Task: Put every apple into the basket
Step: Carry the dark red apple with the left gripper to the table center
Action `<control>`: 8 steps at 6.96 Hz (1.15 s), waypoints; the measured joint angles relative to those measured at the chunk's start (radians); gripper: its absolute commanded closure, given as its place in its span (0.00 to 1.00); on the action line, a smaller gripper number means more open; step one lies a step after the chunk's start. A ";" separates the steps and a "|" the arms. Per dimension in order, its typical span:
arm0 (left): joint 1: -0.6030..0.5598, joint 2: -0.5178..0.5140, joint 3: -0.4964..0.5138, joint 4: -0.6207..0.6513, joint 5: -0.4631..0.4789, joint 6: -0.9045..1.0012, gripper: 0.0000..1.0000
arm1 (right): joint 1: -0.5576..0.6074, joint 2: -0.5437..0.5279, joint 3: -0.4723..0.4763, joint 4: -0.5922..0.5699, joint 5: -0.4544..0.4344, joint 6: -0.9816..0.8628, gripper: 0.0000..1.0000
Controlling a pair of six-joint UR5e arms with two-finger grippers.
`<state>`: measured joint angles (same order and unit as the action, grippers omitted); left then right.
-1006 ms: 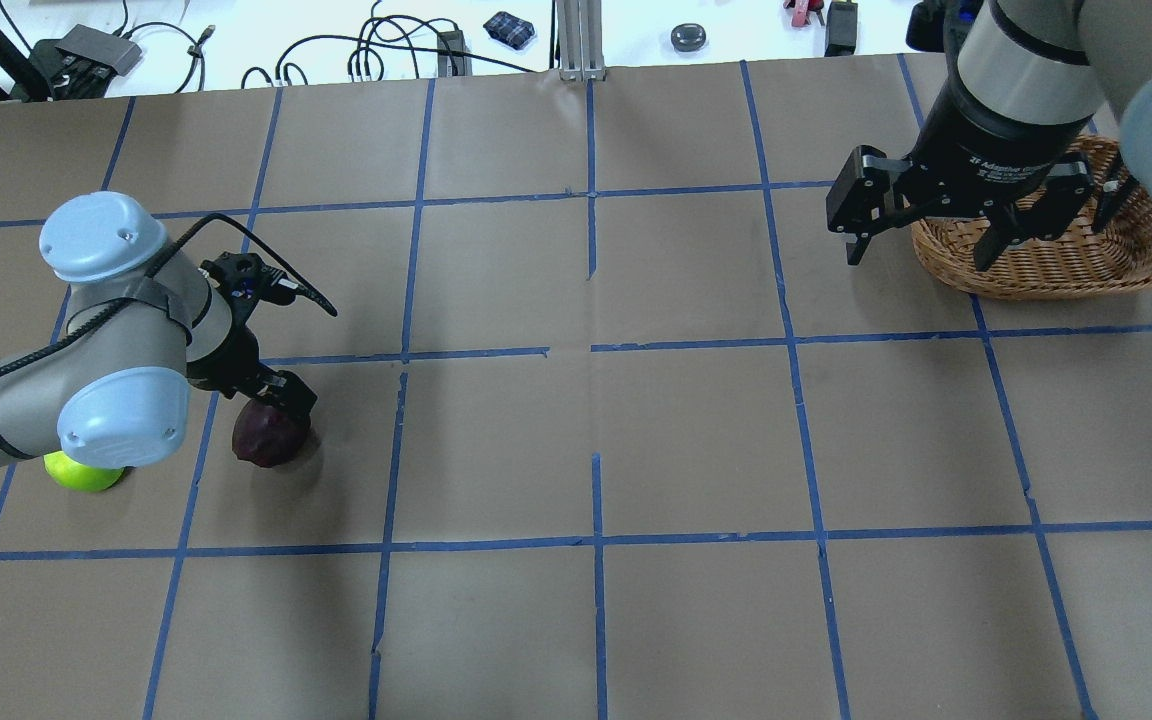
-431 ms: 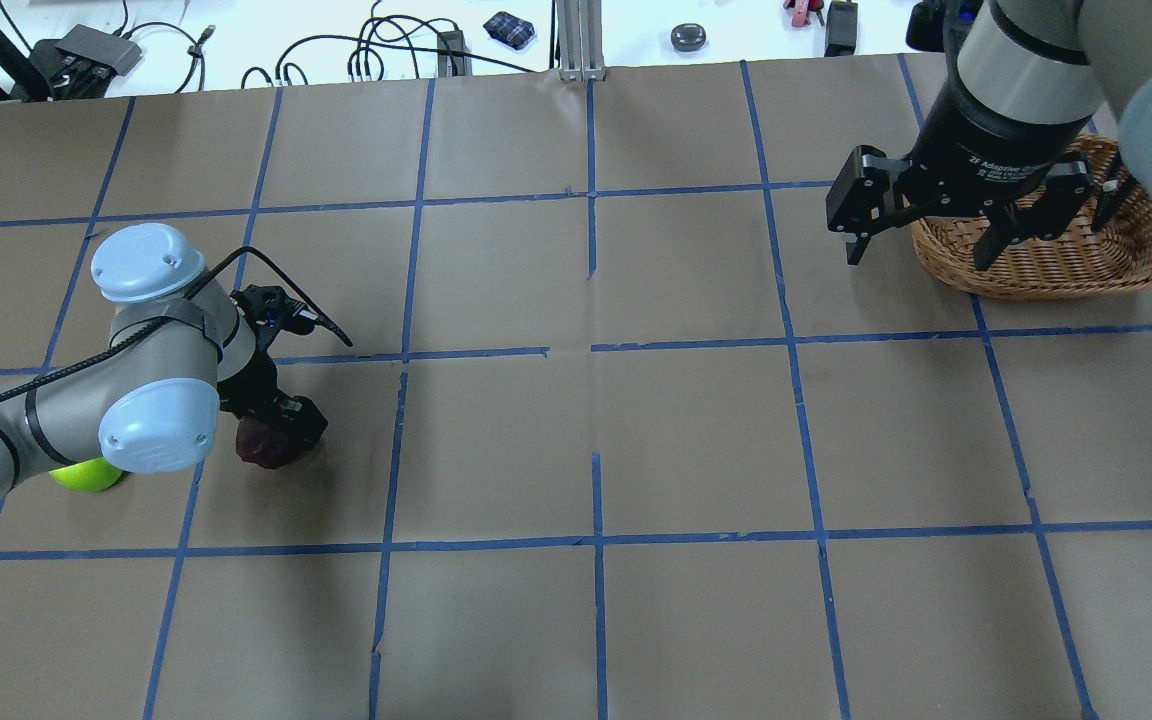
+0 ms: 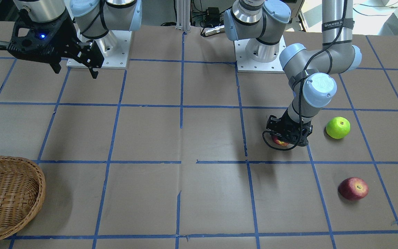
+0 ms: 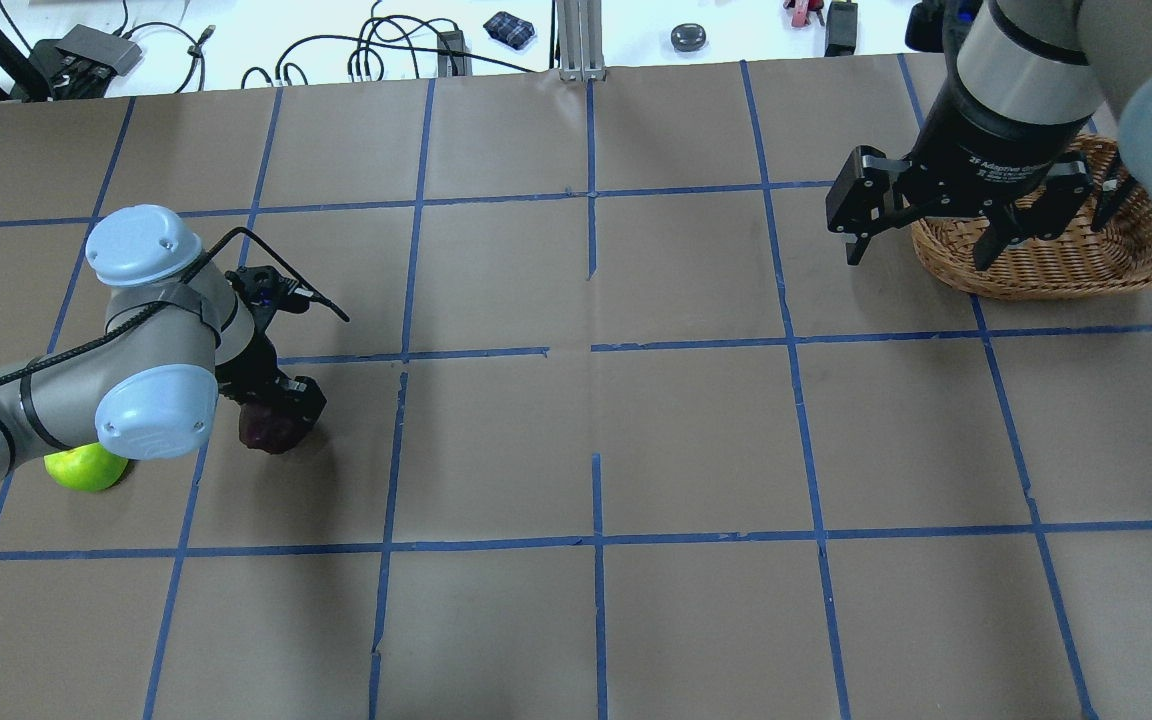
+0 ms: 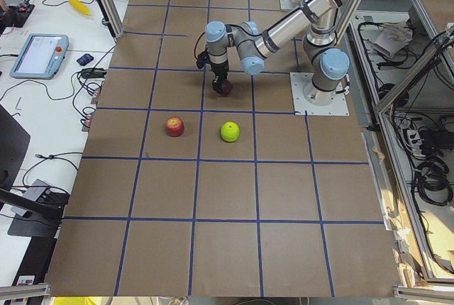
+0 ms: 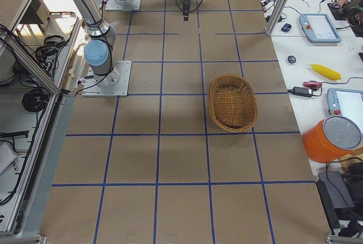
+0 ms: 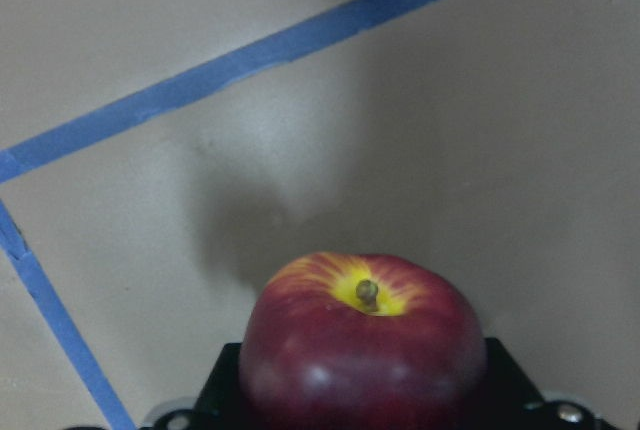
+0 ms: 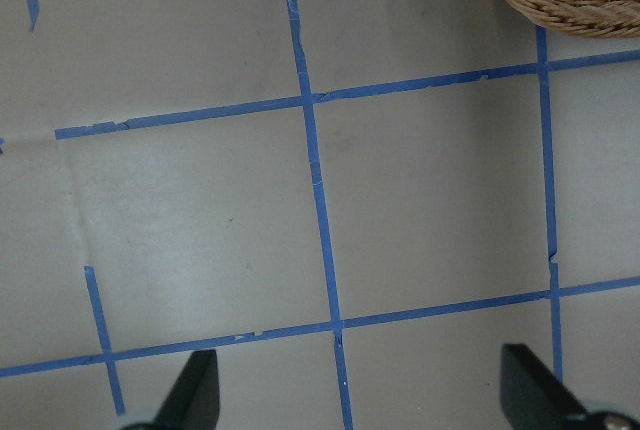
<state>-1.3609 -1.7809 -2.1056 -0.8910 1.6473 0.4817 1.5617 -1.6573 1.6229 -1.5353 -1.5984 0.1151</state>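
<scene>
Pinching a dark red apple with a yellowish stem end (image 7: 362, 345), the left gripper (image 4: 281, 412) points down at the brown paper-covered table with its blue tape grid (image 4: 696, 440), its fingers pressed against the fruit's sides. The wrist view shows the stem end turned toward the camera, with the apple's shadow on the paper beyond it. Whether this fruit rests on the paper or hangs just above it cannot be told. A bright lime green round apple (image 3: 338, 127) sits on the table near the left gripper, on the robot's left of it and partly hidden under the left arm's elbow in the overhead view. A second dark red apple (image 3: 353, 188) lies in the neighbouring grid square, farther from the robot's base than the green one and apart from it. All three fruits are well apart from the oval, light brown woven wicker basket (image 4: 1046, 262), which stands on the table, on the robot's right side. The right gripper (image 4: 916, 262) hangs in the air over the paper beside the basket's inner end, fingers spread wide with only taped paper showing between them; in its wrist view the basket's braided rim fills the upper right corner.
</scene>
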 measured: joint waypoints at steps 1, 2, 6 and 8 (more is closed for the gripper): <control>-0.035 -0.002 0.047 -0.041 -0.021 -0.084 0.72 | -0.006 0.000 0.000 0.002 0.000 -0.003 0.00; -0.093 -0.008 0.109 -0.095 -0.054 -0.205 0.71 | -0.014 0.000 0.000 0.004 0.000 -0.003 0.00; -0.447 -0.155 0.304 -0.053 -0.147 -0.795 0.71 | -0.019 0.005 0.005 0.001 -0.007 -0.003 0.00; -0.542 -0.262 0.385 0.012 -0.169 -0.905 0.27 | -0.021 0.042 0.018 -0.035 -0.019 0.006 0.00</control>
<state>-1.9033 -2.0432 -1.7204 -0.8791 1.4784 -0.4233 1.5410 -1.6150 1.6407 -1.5706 -1.6173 0.1209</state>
